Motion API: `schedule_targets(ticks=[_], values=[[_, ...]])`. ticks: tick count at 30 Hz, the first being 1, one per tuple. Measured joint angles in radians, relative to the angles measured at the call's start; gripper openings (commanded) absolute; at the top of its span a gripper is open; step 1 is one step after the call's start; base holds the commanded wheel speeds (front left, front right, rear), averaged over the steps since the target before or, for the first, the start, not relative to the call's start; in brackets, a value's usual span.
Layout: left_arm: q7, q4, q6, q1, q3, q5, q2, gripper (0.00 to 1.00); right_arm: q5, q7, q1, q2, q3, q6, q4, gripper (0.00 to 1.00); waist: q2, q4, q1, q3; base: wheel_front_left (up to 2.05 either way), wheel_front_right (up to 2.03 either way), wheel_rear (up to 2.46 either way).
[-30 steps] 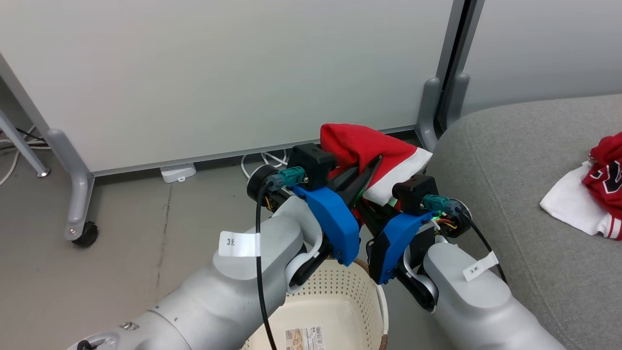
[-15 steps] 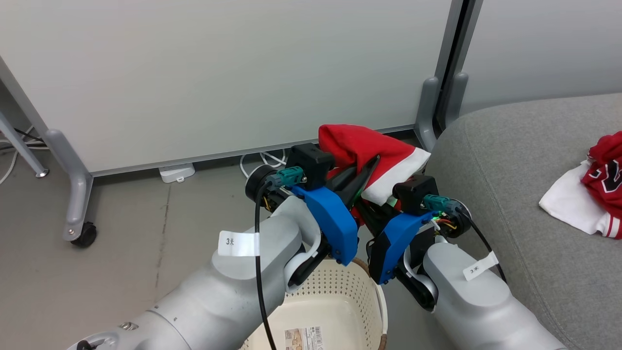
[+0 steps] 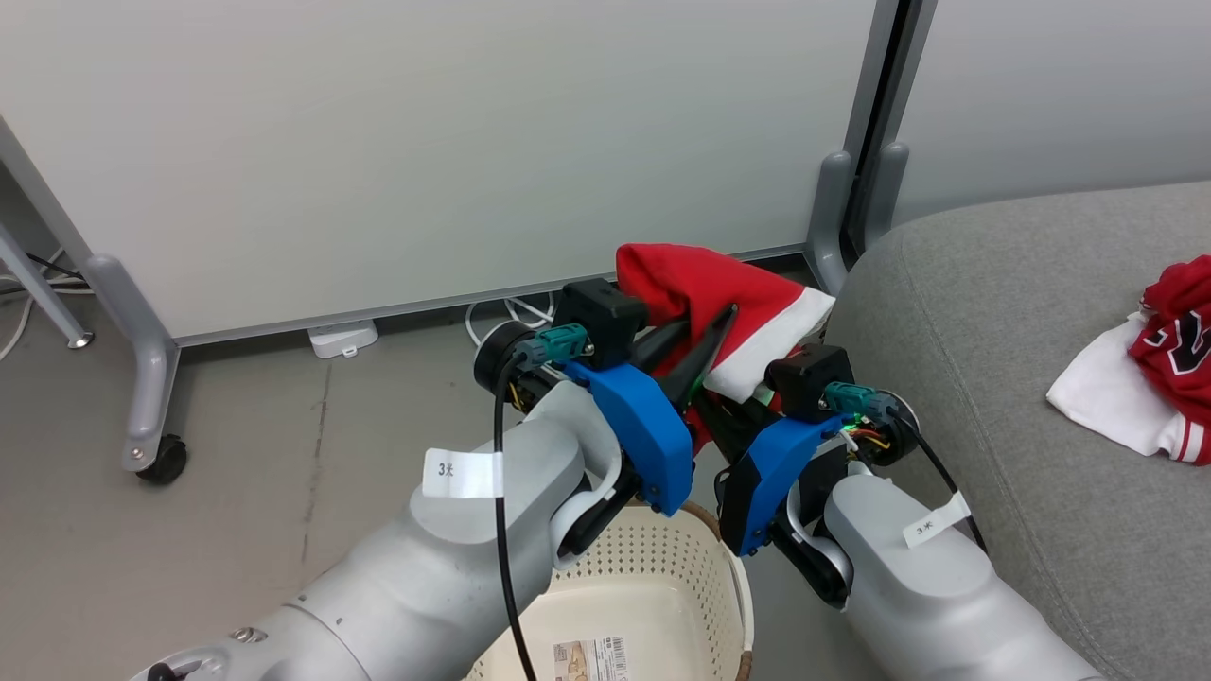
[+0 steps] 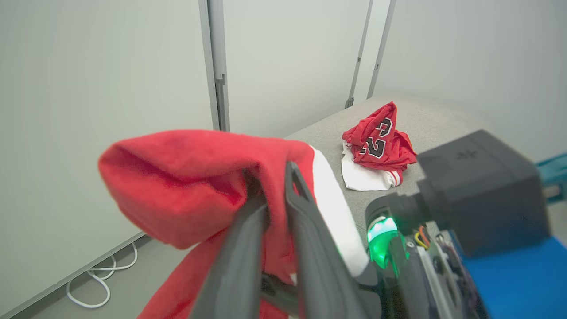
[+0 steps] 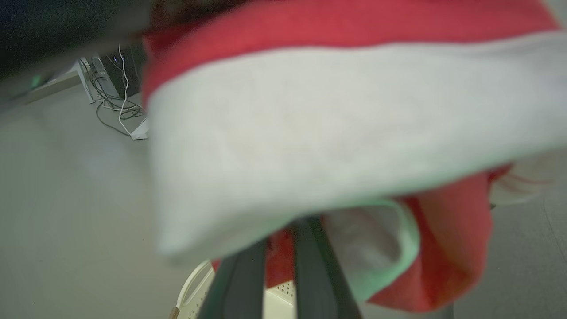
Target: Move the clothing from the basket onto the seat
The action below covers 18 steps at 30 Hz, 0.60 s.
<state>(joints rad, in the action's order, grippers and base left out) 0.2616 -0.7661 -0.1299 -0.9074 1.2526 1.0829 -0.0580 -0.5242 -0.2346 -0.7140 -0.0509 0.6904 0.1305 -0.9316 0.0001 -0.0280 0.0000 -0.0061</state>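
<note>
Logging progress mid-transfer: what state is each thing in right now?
Soft red garment with white trim: aloft, pinched by the right hand.
Cream perforated plastic basket: visible inside bare.
Grey fabric sofa: bears a crumpled red jersey and white cloth.
Left hand: starting to open around the garment.
Right hand: shut on the garment.

Red, white and grey across my screens.

I see the held garment (image 3: 700, 284) in plain red with a broad white band. On the grey sofa (image 3: 993, 397) lie a red jersey (image 4: 381, 141) with black numerals edged in white, and a white cloth (image 3: 1102, 402). The basket (image 3: 662, 577) is cream, dotted with holes, its rim brown. My fingers (image 4: 239, 266) are dark and the 2 wrist covers (image 3: 643, 426) are blue.
</note>
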Motion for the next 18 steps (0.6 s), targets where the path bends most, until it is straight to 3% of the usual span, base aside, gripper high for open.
schedule_targets(ticks=[18], values=[[0.0,0.007,0.0,0.024,-0.046,-0.053,-0.017,1.0,-0.006,-0.011,-0.009,0.0,0.006,0.0,-0.008,0.0,0.0,0.008,-0.0001,0.002,0.0,0.0,0.0]])
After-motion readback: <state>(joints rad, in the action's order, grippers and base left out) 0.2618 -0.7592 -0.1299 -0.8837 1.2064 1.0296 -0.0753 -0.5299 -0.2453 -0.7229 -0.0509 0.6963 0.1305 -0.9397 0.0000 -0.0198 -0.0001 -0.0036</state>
